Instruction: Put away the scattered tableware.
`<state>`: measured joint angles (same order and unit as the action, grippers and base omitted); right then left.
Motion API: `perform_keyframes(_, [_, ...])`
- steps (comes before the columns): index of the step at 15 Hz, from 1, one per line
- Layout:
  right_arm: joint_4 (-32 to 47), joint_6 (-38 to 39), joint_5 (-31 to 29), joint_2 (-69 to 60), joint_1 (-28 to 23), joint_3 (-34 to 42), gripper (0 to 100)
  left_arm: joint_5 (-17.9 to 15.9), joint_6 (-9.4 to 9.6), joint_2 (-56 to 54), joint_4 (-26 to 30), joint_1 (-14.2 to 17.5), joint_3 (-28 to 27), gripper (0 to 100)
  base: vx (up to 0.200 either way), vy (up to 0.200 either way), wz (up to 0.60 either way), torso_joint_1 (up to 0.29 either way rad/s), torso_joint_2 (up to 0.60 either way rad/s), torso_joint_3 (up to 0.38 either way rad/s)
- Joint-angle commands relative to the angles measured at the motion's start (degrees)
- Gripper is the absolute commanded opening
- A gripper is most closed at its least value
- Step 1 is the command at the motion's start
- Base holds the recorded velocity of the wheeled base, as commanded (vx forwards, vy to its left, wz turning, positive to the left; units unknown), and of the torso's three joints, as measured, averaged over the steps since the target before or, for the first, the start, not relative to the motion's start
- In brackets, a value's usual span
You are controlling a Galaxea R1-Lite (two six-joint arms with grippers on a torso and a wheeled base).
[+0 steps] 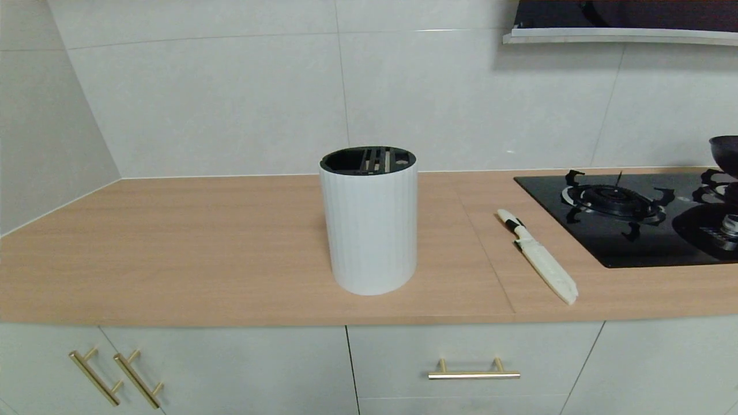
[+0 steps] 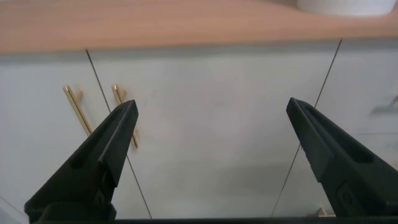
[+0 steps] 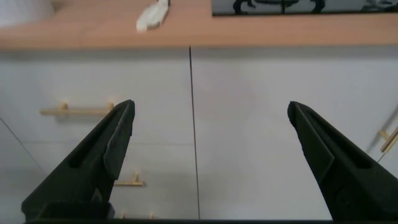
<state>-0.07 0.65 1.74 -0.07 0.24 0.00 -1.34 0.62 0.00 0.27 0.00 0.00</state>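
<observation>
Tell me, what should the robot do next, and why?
Probably lift the right gripper up toward the knife. The knife lies loose on the counter, right of the white holder, beside the stove, and the open, empty gripper hangs low before the cabinet doors.

This is looking like a kitchen: a gas hob (image 1: 582,237) is sitting in the wooden bench (image 1: 173,251) under a range hood (image 1: 620,36), tiled walls (image 1: 202,98) behind, brass-handled cabinets (image 1: 230,369) below.

Two grippers: left gripper (image 2: 211,106), dark wedge-shaped fingers (image 2: 106,149) spread wide apart; right gripper (image 3: 211,107), matching pose (parted just as widely, tapering to narrow tips).
</observation>
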Motion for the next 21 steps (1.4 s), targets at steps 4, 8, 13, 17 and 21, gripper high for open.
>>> perform_keyframes(4, [0.0, 0.1, 0.0, 0.1, 0.0, 0.0, 100, -0.1, -0.01, 0.0, 0.0, 0.0, 0.0, 100, 0.0, 0.0, 0.0, 0.204, -0.49, -0.283])
perform_keyframes(8, [0.0, 0.1, 0.0, 0.1, 0.0, 0.0, 100, 0.0, -0.01, 0.0, 0.0, 0.0, 0.0, 100, 0.0, 0.0, 0.0, 0.238, -0.52, -0.288])
perform_keyframes(13, [0.0, 0.1, 0.0, 0.1, 0.0, 0.0, 100, 0.0, -0.01, 0.0, 0.0, 0.0, 0.0, 100, 0.0, 0.0, 0.0, 0.251, -0.55, -0.297])
perform_keyframes(17, [0.0, 0.1, 0.0, 0.1, 0.0, 0.0, 100, -0.1, -0.01, 0.0, 0.0, 0.0, 0.0, 100, 0.0, 0.0, 0.0, 0.277, -0.6, -0.316])
perform_keyframes(21, [0.0, 0.1, 0.0, 0.1, 0.0, 0.0, 100, 0.0, -0.01, 0.0, 0.0, 0.0, 0.0, 100, 0.0, 0.0, 0.0, 0.225, -0.46, -0.234])
